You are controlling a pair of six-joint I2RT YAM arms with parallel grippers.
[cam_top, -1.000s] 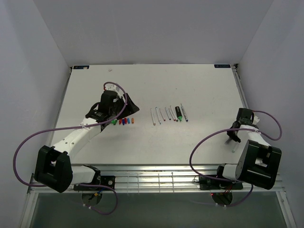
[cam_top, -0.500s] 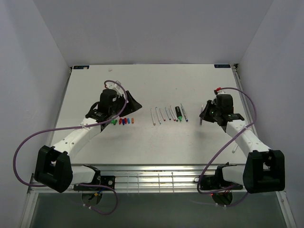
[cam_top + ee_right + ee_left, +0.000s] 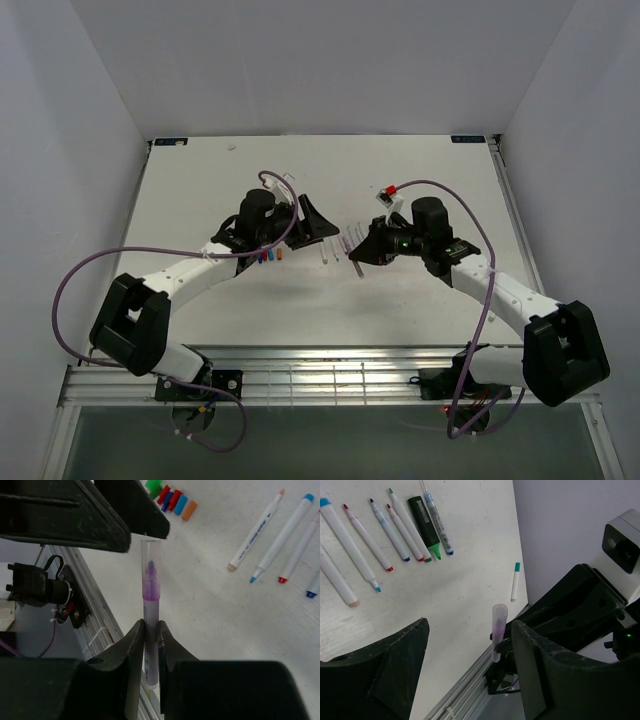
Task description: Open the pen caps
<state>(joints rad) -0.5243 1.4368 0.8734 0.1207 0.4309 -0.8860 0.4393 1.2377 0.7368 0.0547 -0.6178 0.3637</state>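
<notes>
My right gripper (image 3: pixel 150 630) is shut on a white pen (image 3: pixel 150 650) and holds it in the air over the middle of the table. The pen's pale clear cap (image 3: pixel 150 565) is still on over a purple tip. In the left wrist view this cap (image 3: pixel 498 617) stands just beyond the fingertips of my open left gripper (image 3: pixel 470 625), close to the right finger (image 3: pixel 545 665), with a gap on each side. From above, the left gripper (image 3: pixel 322 230) and right gripper (image 3: pixel 362 252) face each other. Several loose coloured caps (image 3: pixel 266 255) lie in a row.
Several uncapped white pens (image 3: pixel 365 540) and a black marker (image 3: pixel 422 515) with a green tip lie side by side on the table (image 3: pixel 420 175). One pen with a teal cap (image 3: pixel 515 581) lies apart. The metal rail (image 3: pixel 330 365) runs along the near edge.
The right arm swung from the table's right side to the middle, carrying the pen. The left gripper moved right, still open, until its fingertips were just short of the cap.
</notes>
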